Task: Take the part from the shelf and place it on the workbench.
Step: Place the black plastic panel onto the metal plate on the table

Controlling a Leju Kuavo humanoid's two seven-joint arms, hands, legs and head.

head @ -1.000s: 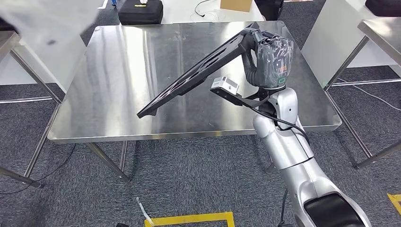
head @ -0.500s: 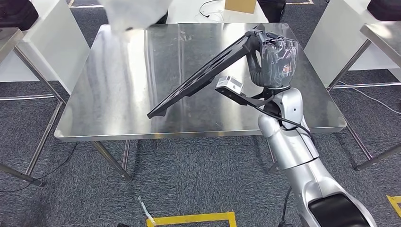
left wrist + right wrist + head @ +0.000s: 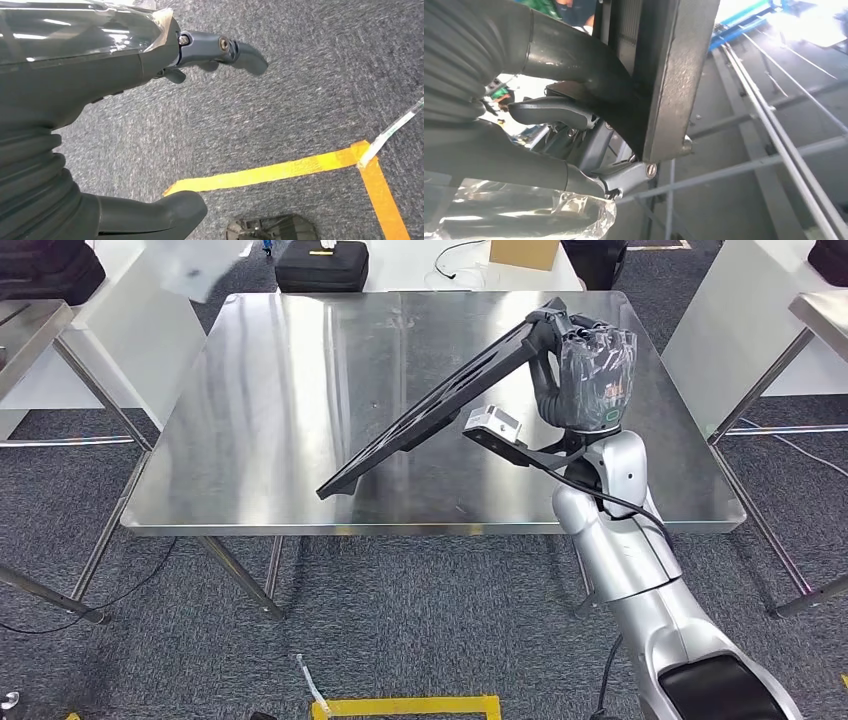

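Observation:
A long flat black part (image 3: 440, 405) slants over the steel workbench (image 3: 280, 390), its low end near the bench's front edge and its high end in my right hand (image 3: 588, 365). That hand grips the part's upper end above the bench's right half. In the right wrist view the part's edge (image 3: 674, 75) is clamped between the thumb and fingers (image 3: 549, 112). My left hand (image 3: 100, 65) hangs over grey carpet, fingers apart with nothing in it.
A black case (image 3: 322, 265) and a cardboard box (image 3: 524, 252) lie beyond the bench's far edge. Other tables stand at the left (image 3: 30, 320) and right (image 3: 815, 310). Yellow floor tape (image 3: 410, 706) marks the carpet in front of me.
The whole view has shifted, so the bench now sits a little further right and lower in the picture. My right hand still holds the part at the same slant over the bench.

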